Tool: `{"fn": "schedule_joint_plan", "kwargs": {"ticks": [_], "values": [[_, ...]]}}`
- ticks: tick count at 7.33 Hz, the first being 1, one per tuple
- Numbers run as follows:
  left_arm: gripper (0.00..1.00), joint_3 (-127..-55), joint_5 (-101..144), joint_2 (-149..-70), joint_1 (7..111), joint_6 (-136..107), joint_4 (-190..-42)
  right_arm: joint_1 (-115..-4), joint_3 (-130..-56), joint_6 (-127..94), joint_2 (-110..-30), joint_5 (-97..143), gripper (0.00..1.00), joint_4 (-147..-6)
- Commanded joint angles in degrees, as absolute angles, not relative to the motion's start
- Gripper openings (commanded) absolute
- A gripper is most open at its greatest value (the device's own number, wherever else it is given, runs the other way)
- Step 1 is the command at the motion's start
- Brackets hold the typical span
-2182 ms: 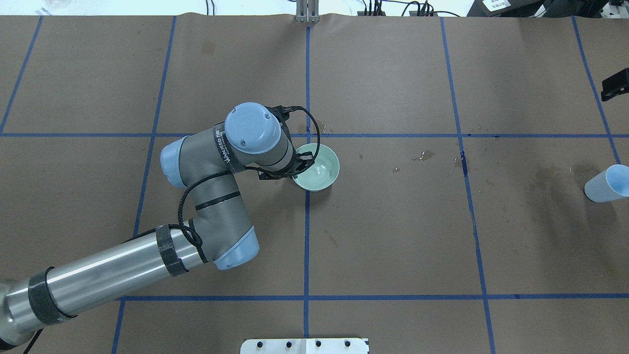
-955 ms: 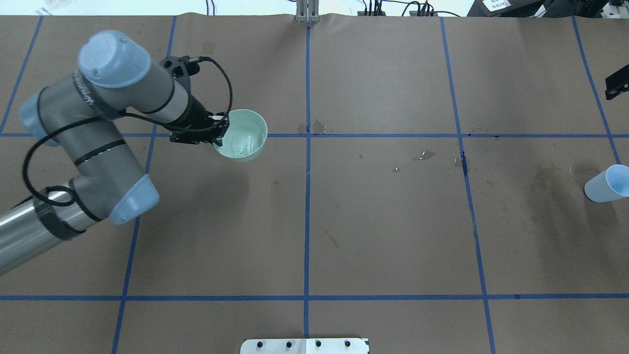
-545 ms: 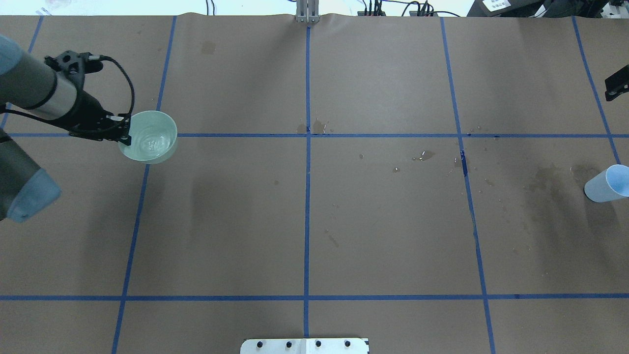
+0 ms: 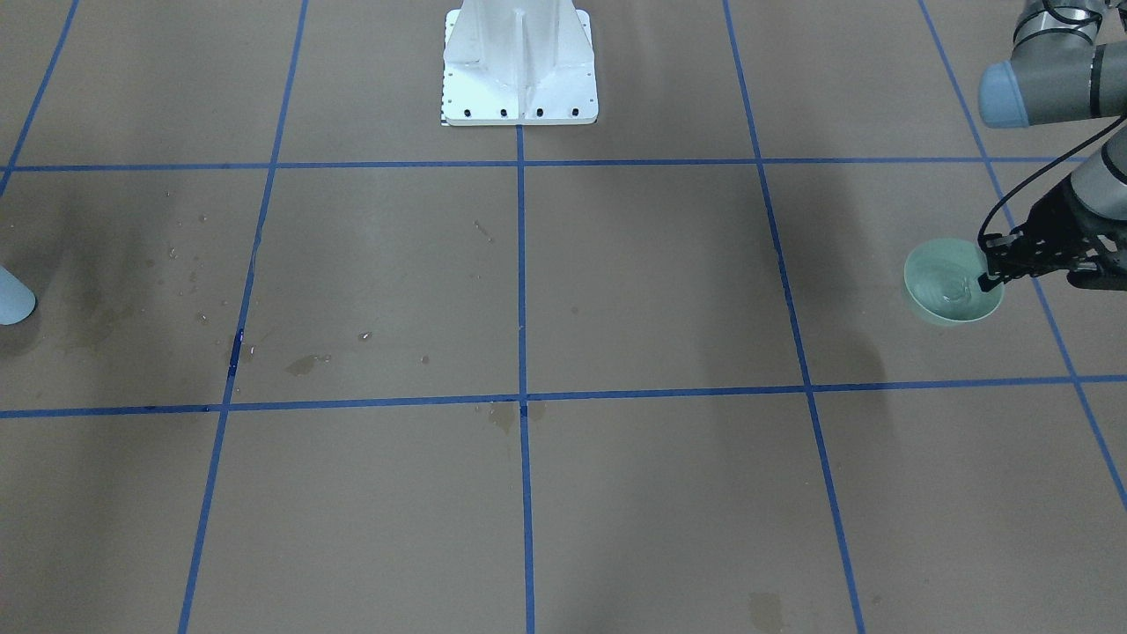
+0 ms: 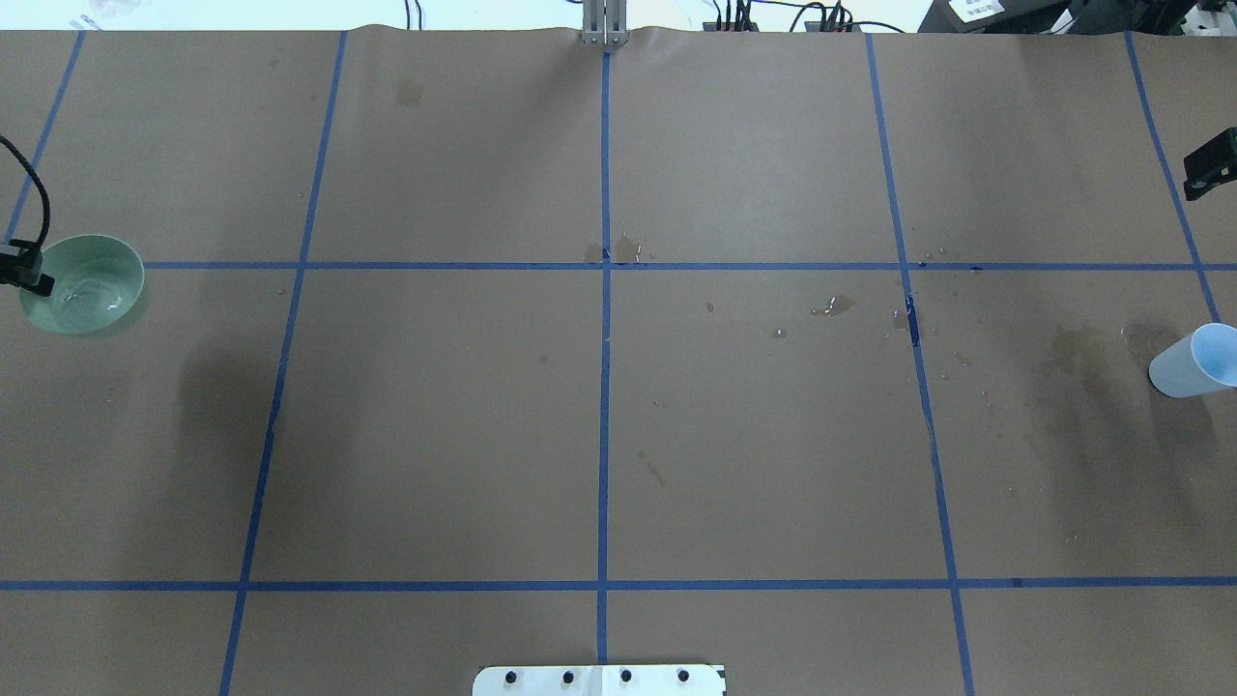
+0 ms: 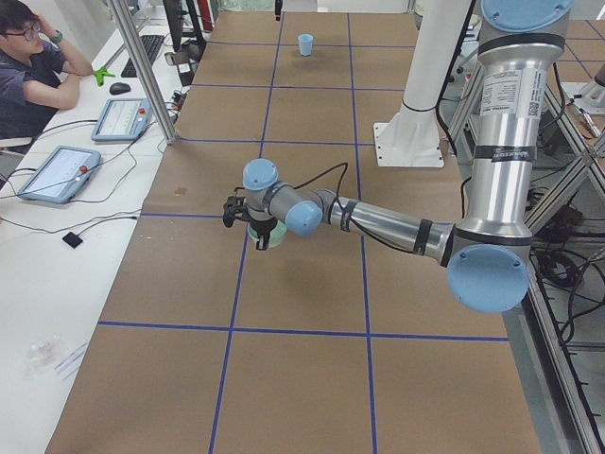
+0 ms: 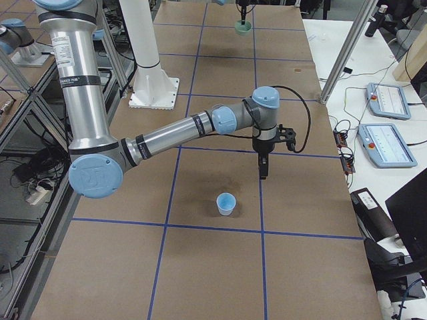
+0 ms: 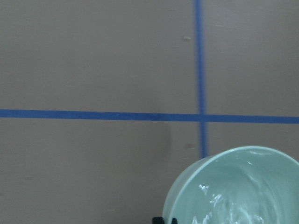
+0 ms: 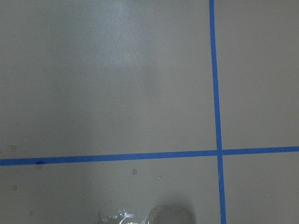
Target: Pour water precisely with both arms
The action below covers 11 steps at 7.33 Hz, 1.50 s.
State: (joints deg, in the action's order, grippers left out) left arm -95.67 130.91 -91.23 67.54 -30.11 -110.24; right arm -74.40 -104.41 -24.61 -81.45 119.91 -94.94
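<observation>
One bowl (image 4: 940,295) in pinch of left tool (image 4: 988,280), one cup (image 5: 1193,363) (right tool (image 7: 262,171): state unclear)

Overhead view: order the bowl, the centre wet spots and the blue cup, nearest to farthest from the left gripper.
1. Bowl, far left, held by the left gripper.
2. Wet spots, centre.
3. Cup, far right edge.

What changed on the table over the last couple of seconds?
The left hand, pinching the rim of the green bowl throughout, carried it from the table's middle far out to the robot's left, with the water still inside. The blue cup and the spill stains stayed where they were.
</observation>
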Motion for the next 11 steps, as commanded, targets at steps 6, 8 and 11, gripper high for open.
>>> {"fn": "schedule_joint_plan", "kwargs": {"ticks": [6,8,11], "values": [[0.00,-79.9,131.7,-91.1,69.2,-27.9,-124.5,-74.4,-104.4,-24.6,-80.7,119.7,0.99,-95.0],[0.00,-78.9,131.7,-91.1,69.2,-28.0,-124.8,-74.4,-104.4,-24.6,-80.8,119.7,0.99,-95.0],[0.00,-76.0,131.6,-91.3,69.1,-27.9,-127.9,-74.4,-104.4,-24.6,-80.8,119.7,0.99,-95.0]]}}
